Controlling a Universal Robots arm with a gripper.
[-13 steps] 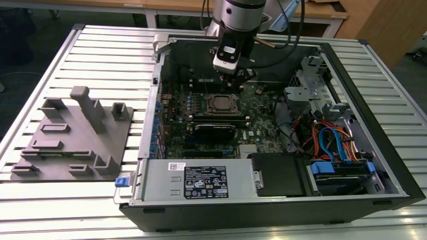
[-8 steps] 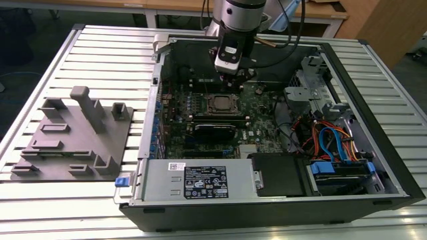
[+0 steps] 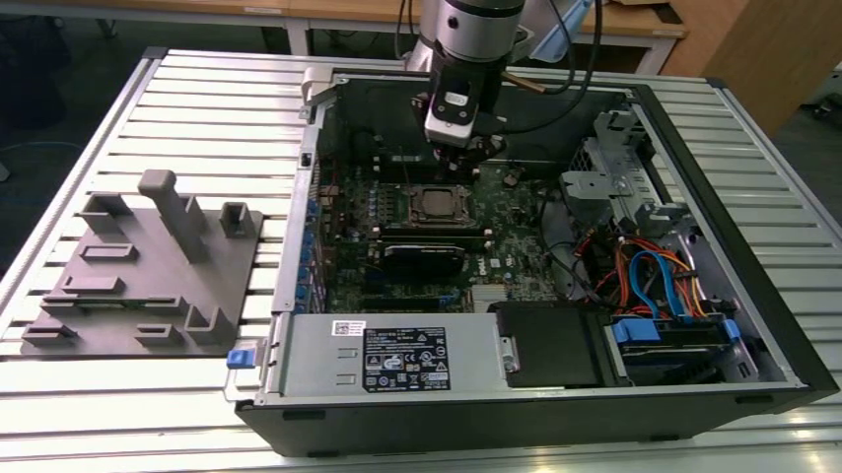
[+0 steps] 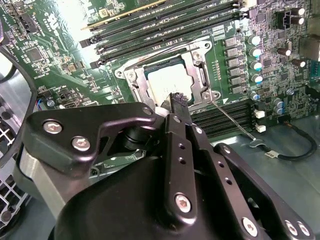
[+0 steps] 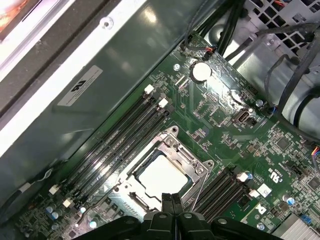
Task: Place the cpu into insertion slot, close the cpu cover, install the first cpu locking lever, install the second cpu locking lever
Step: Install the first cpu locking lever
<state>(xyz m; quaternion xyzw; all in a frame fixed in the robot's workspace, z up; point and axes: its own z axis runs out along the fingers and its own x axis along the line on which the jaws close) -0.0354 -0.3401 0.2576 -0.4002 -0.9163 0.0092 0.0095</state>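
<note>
- Exterior view gave us the open computer case (image 3: 394, 434) lying on a slatted metal table (image 3: 211, 99). A grey fixture plate (image 3: 145, 281) sat beside it on the exterior view's left.
- We saw the gripper (image 3: 467, 156) low inside the case, just above the green board (image 3: 514, 212).
- In both wrist views the jaws were pressed together with nothing between them, and their tips hung over one edge of the socket (image 5: 172, 134).
- The chip (image 4: 165, 82) lay flat in the socket. Its dull silver top showed through the window of the cover (image 4: 200, 75), which lay down over it.
- A thin wire lever (image 4: 232, 120) stuck out from one corner of the socket, across the black memory slots (image 4: 165, 25) on that side.
- We could not tell whether any lever was latched.
</note>
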